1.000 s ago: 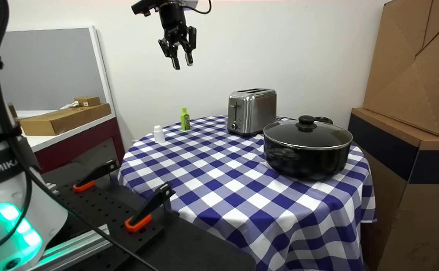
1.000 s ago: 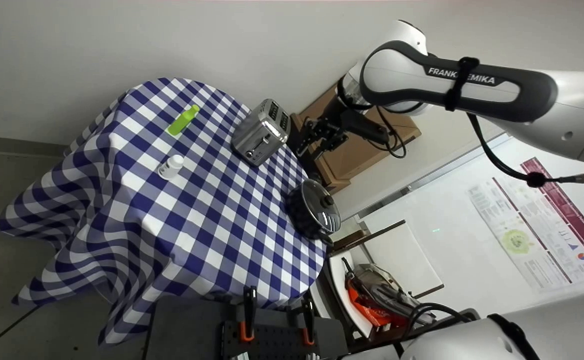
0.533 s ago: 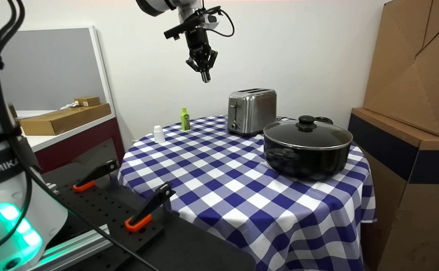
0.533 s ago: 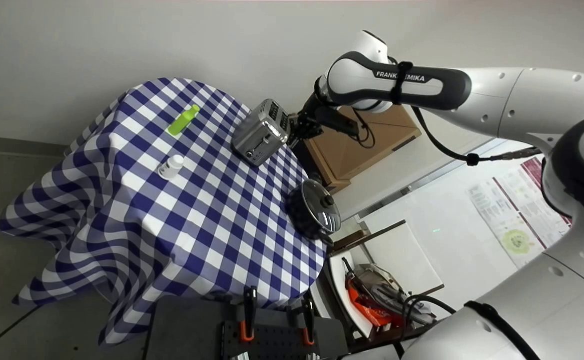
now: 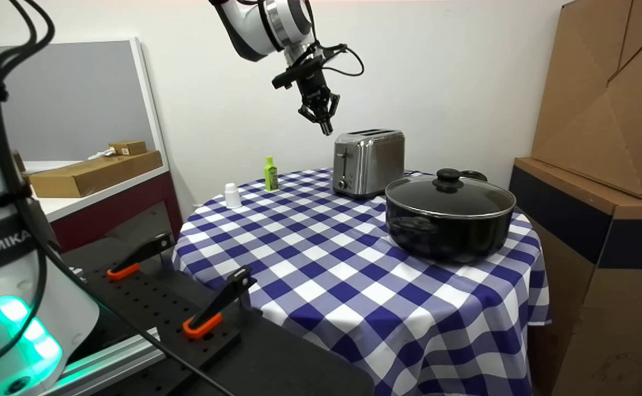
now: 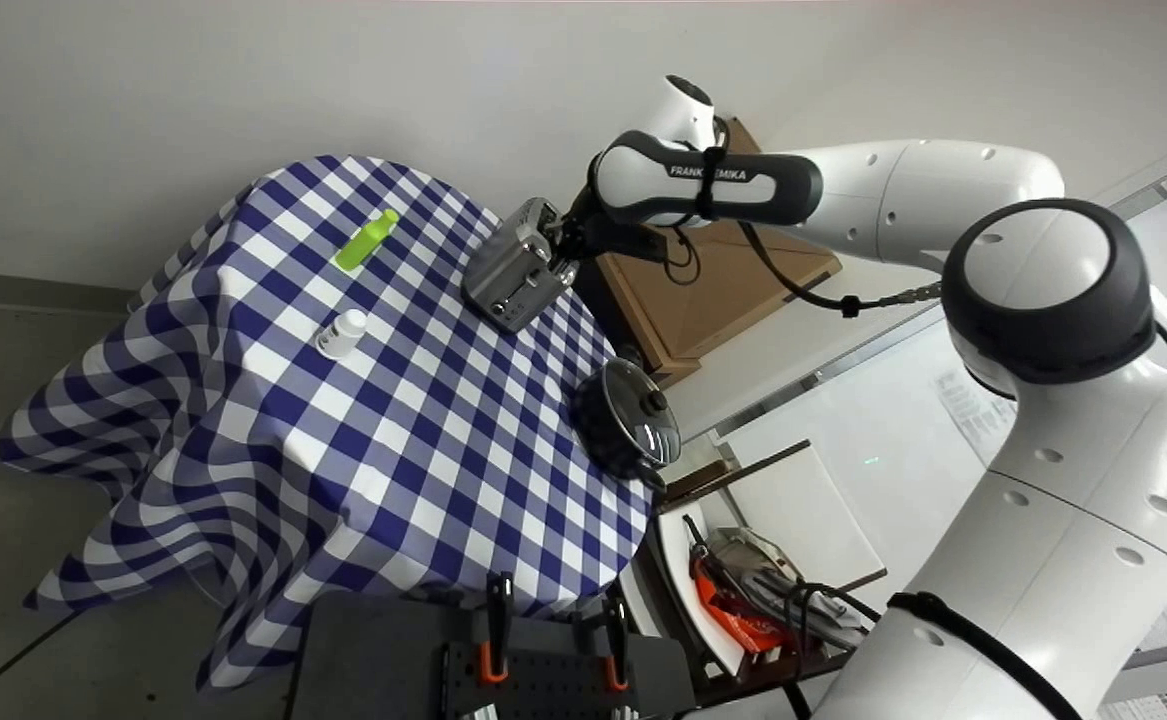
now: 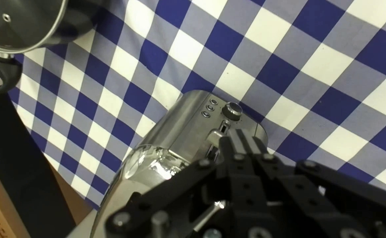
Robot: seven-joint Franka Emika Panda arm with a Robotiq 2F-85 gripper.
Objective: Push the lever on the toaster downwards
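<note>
One toaster (image 5: 369, 165), silver, upright on the checked tablecloth (image 5: 321, 253), near the wall (image 5: 480, 82). One lever (image 7: 215, 136) on its end face, toward the upper end of its track; one knob (image 7: 232, 110) and three small buttons (image 7: 209, 107) on the same face. Bread slots (image 5: 369, 132) on top, contents can't be made out.

One gripper (image 7: 243, 132), closed, two fingertips (image 7: 236, 142) side by side. In an exterior view the tips sit higher than the lever, visible gap to the toaster. One robot arm (image 6: 713, 180) carries it.

One black pot (image 5: 447, 236) near the toaster, one glass lid (image 5: 422, 202) on it, inside can't be told. Two bottles, both upright: one green bottle (image 5: 271, 176), one white bottle (image 6: 341, 335), near each other, well apart from the pot; what they hold can't be told.

Further out: two black-and-orange clamps (image 5: 219, 302) on a black bench (image 5: 298, 352). Two big cardboard boxes (image 5: 607, 99), stacked. White counter (image 5: 56, 208) with one long flat box (image 5: 95, 173), one small box (image 5: 127, 148) on top of that; insides hidden
</note>
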